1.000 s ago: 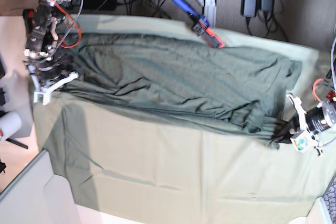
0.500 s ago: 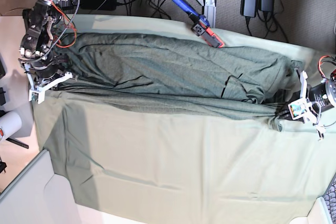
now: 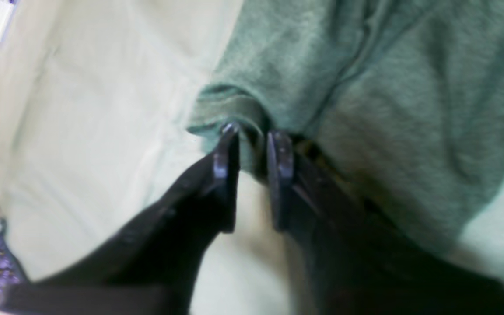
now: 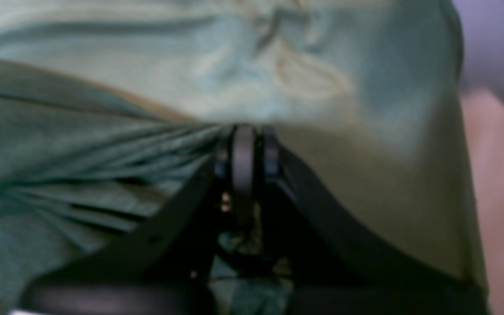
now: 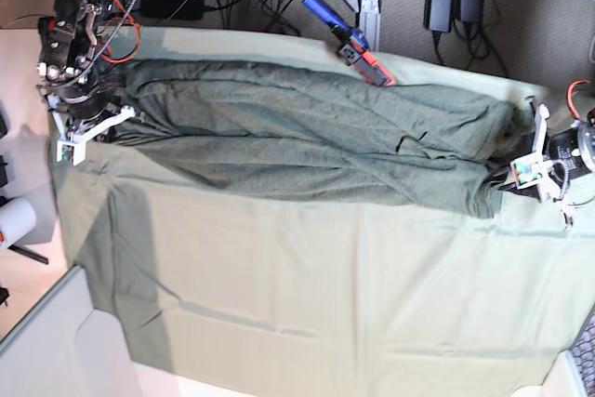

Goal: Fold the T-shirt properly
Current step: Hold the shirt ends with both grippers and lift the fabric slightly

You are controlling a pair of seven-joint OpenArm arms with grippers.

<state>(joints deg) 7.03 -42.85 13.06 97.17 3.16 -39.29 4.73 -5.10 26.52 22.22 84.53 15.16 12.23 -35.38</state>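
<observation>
Left wrist view: the left gripper [image 3: 252, 144] stands parted around the T-shirt [image 3: 365, 87] hem; right gripper [image 4: 244, 148] stays clamped on gathered fabric, risking uneven drag.

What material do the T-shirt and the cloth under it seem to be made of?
T-shirt: probably soft knit cotton or a blend, matte, with a heathered fuzzy surface and many loose wrinkles. Tablecloth: seems a smooth thin woven fabric, pale, matte, with flat shallow creases.
</observation>
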